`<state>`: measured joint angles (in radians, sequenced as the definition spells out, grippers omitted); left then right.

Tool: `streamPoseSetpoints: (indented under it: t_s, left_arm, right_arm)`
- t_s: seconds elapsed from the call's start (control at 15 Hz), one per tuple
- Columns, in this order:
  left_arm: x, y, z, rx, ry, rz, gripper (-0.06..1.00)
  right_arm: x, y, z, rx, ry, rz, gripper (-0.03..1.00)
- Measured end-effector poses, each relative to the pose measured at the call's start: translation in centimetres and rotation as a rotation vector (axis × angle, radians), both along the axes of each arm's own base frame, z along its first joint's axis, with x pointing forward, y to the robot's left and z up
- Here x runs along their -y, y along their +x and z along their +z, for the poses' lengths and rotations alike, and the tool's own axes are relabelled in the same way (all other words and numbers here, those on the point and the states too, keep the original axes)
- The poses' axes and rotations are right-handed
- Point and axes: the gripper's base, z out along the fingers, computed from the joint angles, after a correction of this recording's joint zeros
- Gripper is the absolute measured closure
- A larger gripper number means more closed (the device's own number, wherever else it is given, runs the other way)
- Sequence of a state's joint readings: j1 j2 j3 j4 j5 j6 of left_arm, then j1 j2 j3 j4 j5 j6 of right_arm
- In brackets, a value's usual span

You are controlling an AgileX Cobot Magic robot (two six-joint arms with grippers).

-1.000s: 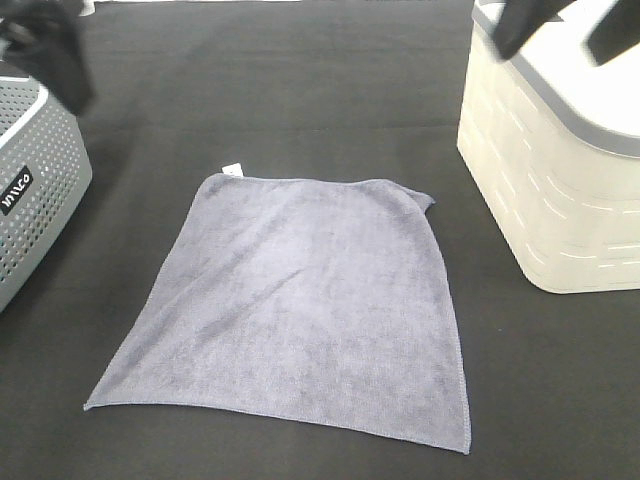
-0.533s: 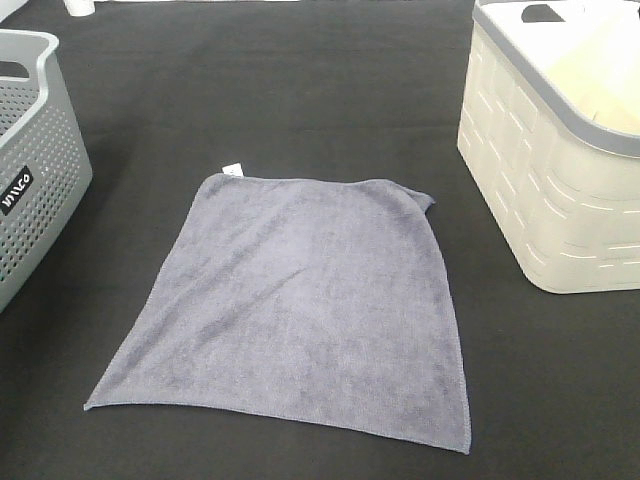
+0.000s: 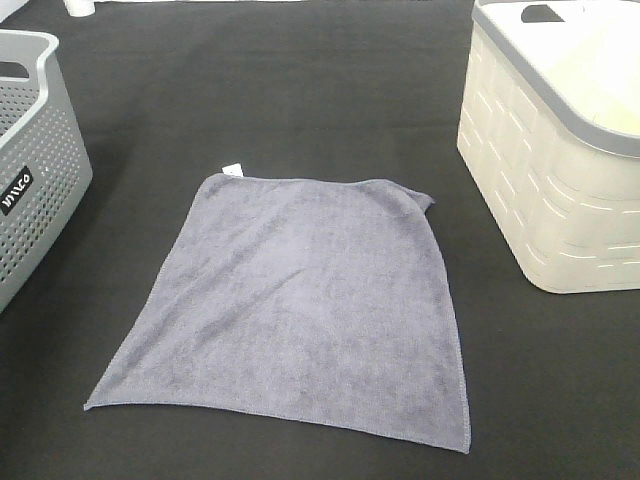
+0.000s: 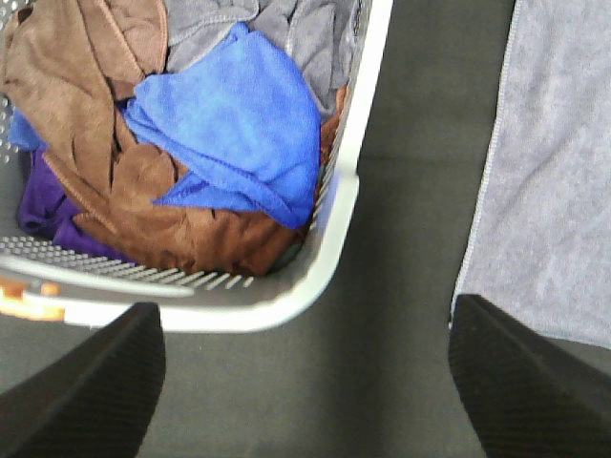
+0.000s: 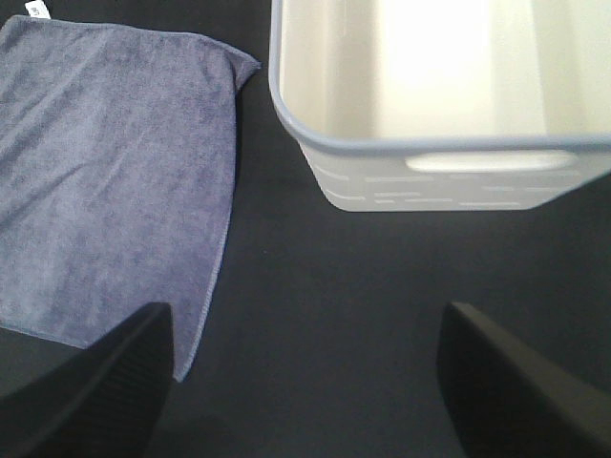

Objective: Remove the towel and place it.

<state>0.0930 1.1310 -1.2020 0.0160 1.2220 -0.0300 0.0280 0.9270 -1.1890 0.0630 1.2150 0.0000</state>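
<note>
From the high camera, the towel [image 3: 300,300] lies spread flat on the black counter [image 3: 300,90], a small white tag [image 3: 232,169] at its far corner. A grey perforated basket [image 3: 35,180] stands at the left edge, well apart from the towel, and a cream bin [image 3: 550,170] with a grey rim stands on the right. No arm shows here

Through the left wrist camera, the left fingers [image 4: 91,391] are spread wide, holding nothing, hanging above bare black counter. The grey basket's rim curves just beyond one finger, and inside it sit a blue cloth [image 4: 234,124], brown cloths [image 4: 105,181], a purple one [image 4: 43,205] and a grey one [image 4: 277,24]. The towel's stitched hem runs beyond the other finger, apart from the basket

Through the right wrist camera, the right fingers [image 5: 105,386] are likewise spread wide and empty. The towel's near corner lies just past one finger; the cream bin stands ahead of the gap between the fingers, and its pale inner walls, grey rim and outer side show
</note>
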Motion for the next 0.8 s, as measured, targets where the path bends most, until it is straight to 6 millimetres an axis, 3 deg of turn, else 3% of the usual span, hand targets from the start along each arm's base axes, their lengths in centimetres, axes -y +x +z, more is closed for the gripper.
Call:
streamPoseSetpoints:
  t_s: [0.13, 0.47, 0.8]
  left_arm:
    - [0.2, -2.2, 0.1, 0.031, 0.001, 0.0, 0.18]
    - [0.8, -8.2, -1.3, 0.098, 0.008, -0.003, 0.18]
    - [0.9, -14.7, -3.1, 0.235, 0.082, 0.013, 0.18]
  right_arm:
    - [0.4, -4.0, -0.6, 0.067, -0.021, -0.016, 0.23]
    - [0.9, -10.7, -2.7, 0.211, -0.052, -0.036, 0.23]
    - [0.9, -13.6, -7.5, 0.222, -0.07, -0.005, 0.23]
